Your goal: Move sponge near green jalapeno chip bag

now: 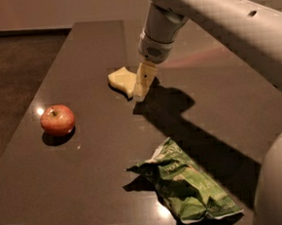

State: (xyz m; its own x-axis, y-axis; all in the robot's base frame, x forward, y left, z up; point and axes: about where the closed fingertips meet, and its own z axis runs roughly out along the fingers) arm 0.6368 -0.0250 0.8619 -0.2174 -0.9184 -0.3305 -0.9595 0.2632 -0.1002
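The pale yellow sponge [121, 80] lies flat on the dark table [85, 153], near its middle and toward the far side. My gripper [140, 89] hangs down from the white arm, its tips at the sponge's right edge, low over the table. The crumpled green jalapeno chip bag [188, 185] lies at the table's front right, well apart from the sponge.
A red apple [57, 119] stands at the table's left. The white arm [221, 20] reaches in from the upper right and part of the robot body fills the lower right corner. The table's front edge runs just below the bag.
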